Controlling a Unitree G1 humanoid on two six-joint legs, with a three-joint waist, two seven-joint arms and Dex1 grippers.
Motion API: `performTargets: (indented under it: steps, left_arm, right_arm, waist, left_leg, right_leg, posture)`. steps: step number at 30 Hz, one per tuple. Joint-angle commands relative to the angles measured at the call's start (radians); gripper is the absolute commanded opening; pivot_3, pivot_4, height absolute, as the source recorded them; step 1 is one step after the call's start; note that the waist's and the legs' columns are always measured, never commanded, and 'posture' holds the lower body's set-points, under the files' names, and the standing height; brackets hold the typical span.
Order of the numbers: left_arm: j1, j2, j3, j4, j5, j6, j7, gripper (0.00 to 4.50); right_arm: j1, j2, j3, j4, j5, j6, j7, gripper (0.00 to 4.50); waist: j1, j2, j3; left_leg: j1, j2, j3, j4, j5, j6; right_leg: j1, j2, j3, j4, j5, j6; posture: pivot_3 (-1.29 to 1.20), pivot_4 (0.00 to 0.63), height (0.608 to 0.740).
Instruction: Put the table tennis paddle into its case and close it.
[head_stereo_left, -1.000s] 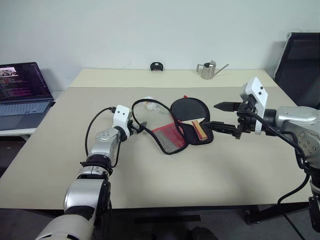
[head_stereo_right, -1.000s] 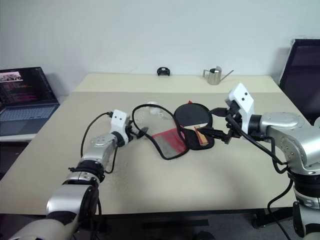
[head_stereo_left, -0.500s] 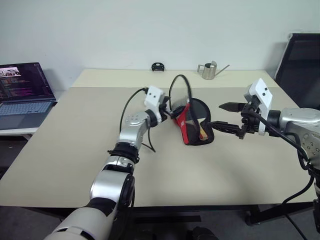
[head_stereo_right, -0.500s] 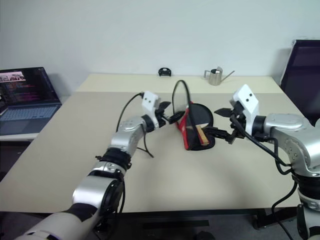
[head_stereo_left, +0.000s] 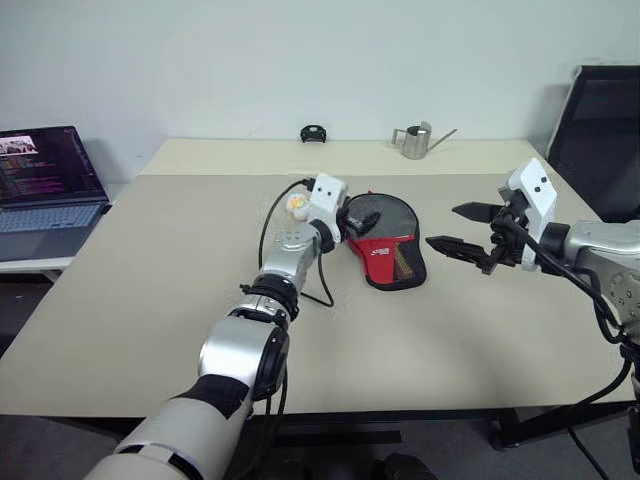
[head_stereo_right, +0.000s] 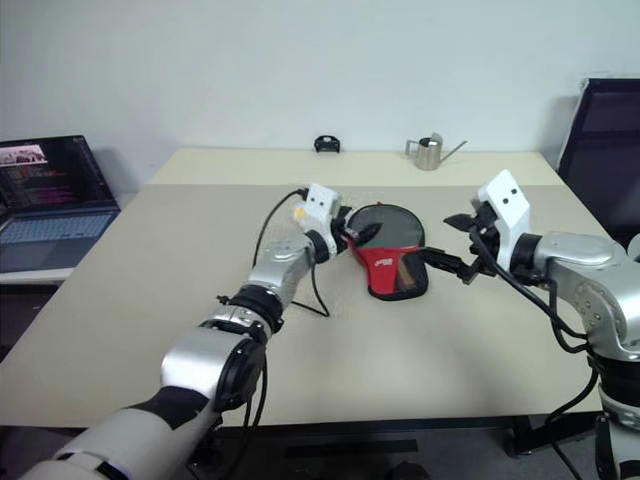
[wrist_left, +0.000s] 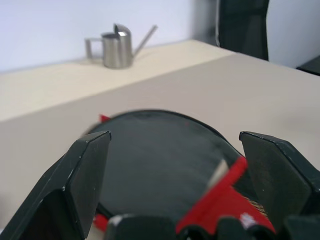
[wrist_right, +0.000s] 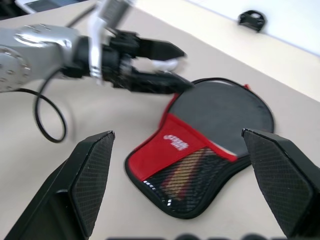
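Both grippers, left gripper (head_stereo_right: 352, 234) and right gripper (head_stereo_left: 462, 229), gape empty; I'd press the black-and-red soft zip case (head_stereo_left: 385, 238) flat, then find its zip pull.

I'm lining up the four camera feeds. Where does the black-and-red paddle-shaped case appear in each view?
Left eye view: the black-and-red paddle-shaped fabric case lies mid-table, centre.
Right eye view: centre.
Left wrist view: between the black fingers.
Right wrist view: centre.
Shared landmark in three views: small steel watering can at the table's far edge.
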Motion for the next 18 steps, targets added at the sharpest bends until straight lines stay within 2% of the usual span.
performTargets:
  steps: [1, 4, 9, 13, 18]
  left_arm:
    - [-0.006, 0.051, 0.030, -0.054, -0.019, -0.035, -0.028, 4.50]
    - [0.081, 0.125, 0.056, -0.198, -0.094, 0.012, -0.219, 4.50]
    - [0.268, 0.258, 0.068, -0.552, -0.233, 0.248, -0.442, 4.50]
    - [0.358, 0.365, 0.106, -0.773, -0.318, 0.418, -0.464, 4.50]
    - [0.442, 0.435, 0.146, -0.895, -0.351, 0.491, -0.426, 4.50]
  right_arm:
    - [0.009, 0.009, -0.012, 0.000, -0.008, -0.033, -0.001, 4.47]
    - [0.023, 0.058, 0.027, 0.022, -0.028, -0.066, -0.011, 4.47]
    - [-0.002, 0.141, 0.080, 0.117, -0.092, -0.114, -0.048, 4.47]
    - [-0.054, 0.209, 0.100, 0.267, -0.144, -0.159, -0.075, 4.47]
    - [-0.152, 0.269, 0.129, 0.554, -0.279, -0.315, -0.129, 4.47]
  waist:
    - [0.000, 0.000, 0.000]
    - [-0.004, 0.000, 0.000]
    - [-0.007, 0.000, 0.000]
    - [-0.005, 0.000, 0.000]
    - [0.001, 0.000, 0.000]
  left_leg:
    - [0.000, 0.000, 0.000, 0.000, 0.000, 0.000]
    - [0.000, 0.000, 0.000, 0.000, 0.000, 0.000]
    - [0.000, 0.002, 0.001, 0.000, 0.000, -0.001]
    - [0.000, 0.002, 0.000, 0.001, 0.000, -0.001]
    - [0.001, 0.001, 0.000, 0.001, 0.000, -0.001]
  right_leg:
    - [0.000, 0.000, 0.000, 0.000, 0.000, 0.000]
    - [0.000, 0.000, 0.000, 0.000, 0.000, 0.000]
    - [-0.001, 0.001, 0.001, 0.001, 0.000, 0.000]
    - [-0.001, 0.001, 0.001, 0.001, 0.000, 0.000]
    - [0.001, 0.000, 0.001, 0.001, 0.000, 0.000]
  posture:
    - [0.00, 0.150, 0.740]
    - [0.00, 0.150, 0.740]
    - [0.00, 0.150, 0.740]
    - [0.00, 0.150, 0.740]
    - [0.00, 0.150, 0.740]
